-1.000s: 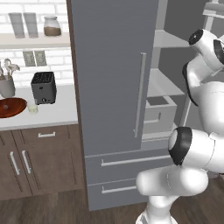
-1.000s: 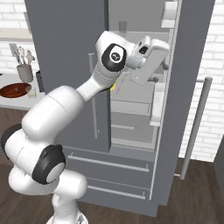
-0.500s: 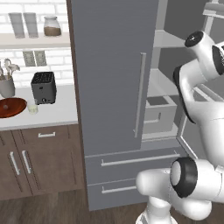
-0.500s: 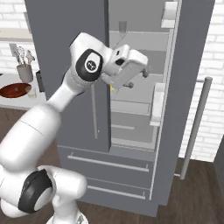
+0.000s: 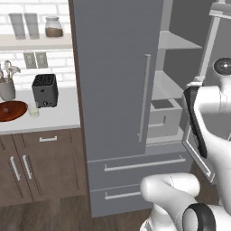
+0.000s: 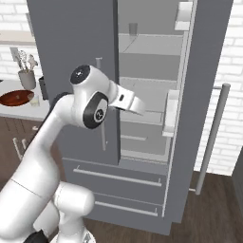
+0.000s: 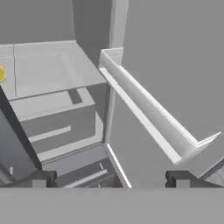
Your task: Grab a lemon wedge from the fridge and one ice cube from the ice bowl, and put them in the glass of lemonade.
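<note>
Over the last second the white arm has swung back out of the tall grey French-door fridge [image 5: 117, 90], its wrist drawing away from the inner shelves toward the closed left door, and the gripper [image 7: 109, 177] has gone from partly closed to fully spread, holding nothing. The right door stands wide open.

In the hand view a small yellow spot at the left edge of a pale fridge shelf [image 7: 52, 65] is probably the tiny yellow lemon wedge [image 7: 1, 73], though it is cut off by the frame and too small to be sure.

The step in hand is fetching the wedge. Next, I judge, the hand must turn toward that spot, centre it between the open fingertips, reach in over the shelf and close gently on it.

Well off to the left, on the surface [image 5: 58, 118], the wide reddish-brown wooden ice bowl [image 5: 11, 110] sits just beside the small clear glass of lemonade [image 5: 33, 112], near the black toaster [image 5: 44, 90].
</note>
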